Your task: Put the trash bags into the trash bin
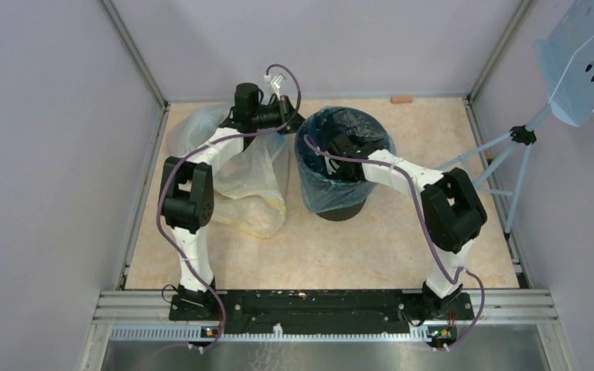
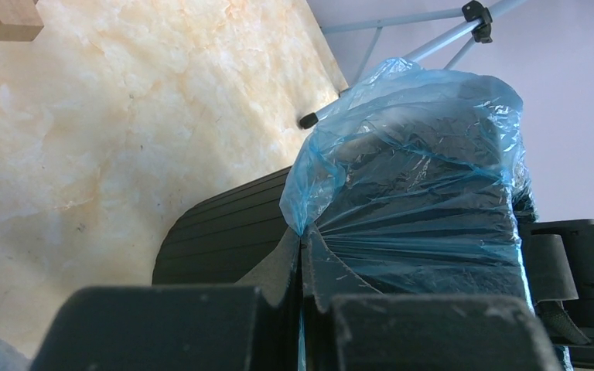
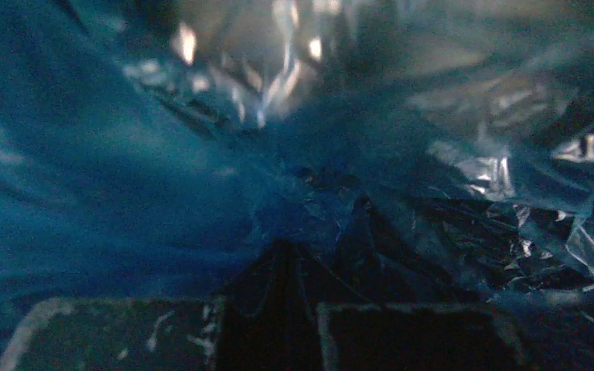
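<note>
One thin, glossy, wrinkled blue film bag [image 2: 418, 139] lines and drapes over the rim of one round black bin [image 2: 216, 239] with fine vertical ribs. The bin stands on the marbled beige worktop [image 1: 387, 239]. The left claw [image 2: 302, 243] is closed, pinching the film at the bin's left edge. The right claw [image 3: 282, 251], inside the bin, is closed on gathered film too. One large, crumpled clear yellowish bag [image 1: 251, 182] lies just beside the bin. One small wooden block [image 2: 8, 17] sits by the far wall.

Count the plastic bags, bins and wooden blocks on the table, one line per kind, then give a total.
Plastic bags: 2 (blue bag, clear yellowish bag)
Bins: 1 (black bin)
Wooden blocks: 1 (wooden block at the far edge)
Total: 4
</note>
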Action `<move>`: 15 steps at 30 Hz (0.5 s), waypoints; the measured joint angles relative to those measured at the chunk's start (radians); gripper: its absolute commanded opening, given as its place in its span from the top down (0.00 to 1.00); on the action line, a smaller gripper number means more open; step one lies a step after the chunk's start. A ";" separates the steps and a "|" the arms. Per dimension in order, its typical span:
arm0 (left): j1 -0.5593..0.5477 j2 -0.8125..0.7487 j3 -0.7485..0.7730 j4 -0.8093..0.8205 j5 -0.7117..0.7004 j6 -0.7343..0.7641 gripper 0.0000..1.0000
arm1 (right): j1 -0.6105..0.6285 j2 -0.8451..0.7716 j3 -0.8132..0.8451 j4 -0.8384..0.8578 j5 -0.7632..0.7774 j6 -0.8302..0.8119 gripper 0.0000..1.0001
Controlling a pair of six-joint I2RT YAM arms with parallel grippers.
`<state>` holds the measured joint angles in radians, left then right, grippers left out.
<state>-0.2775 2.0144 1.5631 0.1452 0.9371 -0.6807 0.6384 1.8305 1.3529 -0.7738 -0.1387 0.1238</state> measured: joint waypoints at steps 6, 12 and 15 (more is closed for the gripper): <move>-0.006 0.008 0.000 -0.001 0.000 0.000 1.00 | -0.012 0.014 0.000 0.003 -0.017 -0.001 1.00; -0.019 0.009 0.000 -0.002 0.002 -0.001 1.00 | -0.019 0.066 0.012 -0.005 -0.029 0.000 1.00; -0.026 0.009 0.000 -0.001 0.008 -0.001 1.00 | -0.020 0.092 0.032 -0.026 -0.019 0.000 1.00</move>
<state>-0.3031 2.0232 1.5631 0.1444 0.9447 -0.6819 0.6186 1.9224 1.3849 -0.8001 -0.1577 0.1238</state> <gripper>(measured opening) 0.004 0.004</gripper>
